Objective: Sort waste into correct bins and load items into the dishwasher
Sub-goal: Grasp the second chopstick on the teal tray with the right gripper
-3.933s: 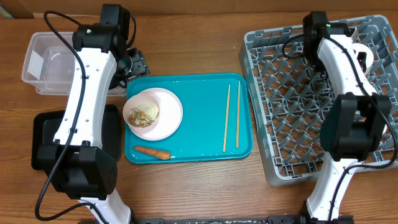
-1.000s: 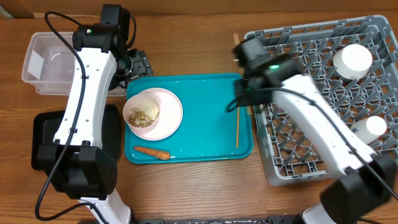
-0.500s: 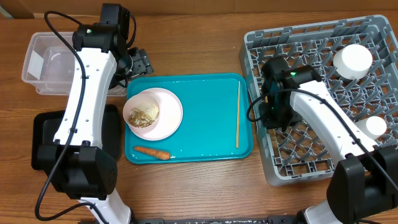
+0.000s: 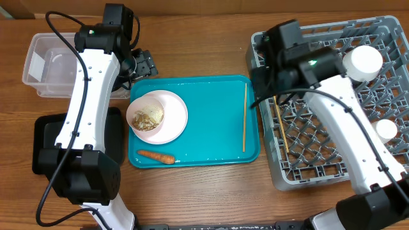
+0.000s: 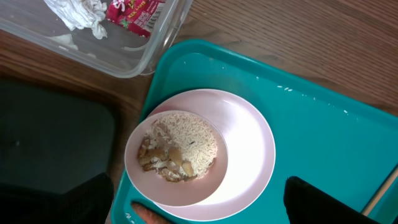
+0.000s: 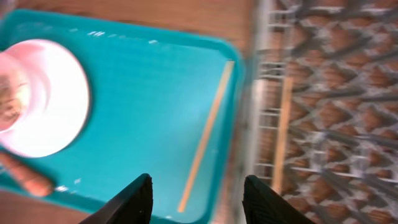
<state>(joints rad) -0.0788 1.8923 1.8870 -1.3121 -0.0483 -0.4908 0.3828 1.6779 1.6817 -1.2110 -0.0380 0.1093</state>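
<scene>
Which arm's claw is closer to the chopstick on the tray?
Right. The right gripper hovers near the chopstick; the left gripper is across the tray, by the plate.

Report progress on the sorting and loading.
Done: wrapper and tissue in the clear tub; bowl, cup and one chopstick in the rack. In hand: nothing; left gripper and right gripper both open. Left: second chopstick, carrot, rice scraps, plate.

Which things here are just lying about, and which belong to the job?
Lying about: teal plastic serving tray, wooden table.
Job: grey plastic dish rack, clear plastic tub, black rectangular tray, round pale pink plate, beige rice scraps, orange carrot, wooden chopstick on teal tray, second chopstick in rack, white bowl, white cup.
</scene>
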